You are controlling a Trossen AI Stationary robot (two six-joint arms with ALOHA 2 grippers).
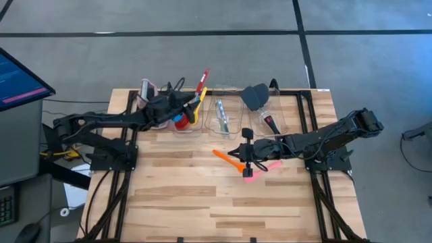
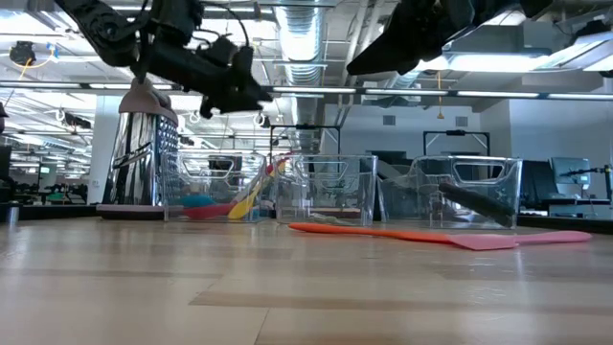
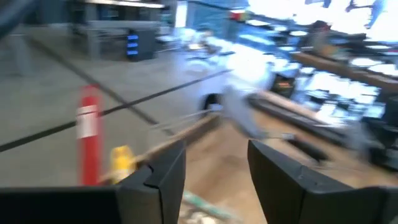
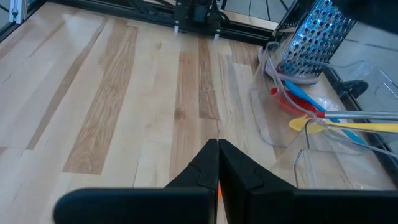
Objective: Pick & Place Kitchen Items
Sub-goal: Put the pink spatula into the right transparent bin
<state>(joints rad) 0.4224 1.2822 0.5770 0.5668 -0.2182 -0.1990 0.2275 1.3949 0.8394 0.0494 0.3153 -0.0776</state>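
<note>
Three clear bins stand along the far side. The left bin holds red, blue and yellow spoons, with a red handle and a yellow handle sticking up. The middle bin holds the clear-teal tool. A black spatula and a black-handled tool are in the right bin. The orange spatula and the pink spatula lie flat on the table. My left gripper hangs open above the left bin. My right gripper is shut and raised over the orange spatula.
A pink-topped metal grater stands at the far left, beside the left bin. Black frame rails run along both sides of the wooden table. Bare wood fills the near half. A monitor sits beyond the left edge.
</note>
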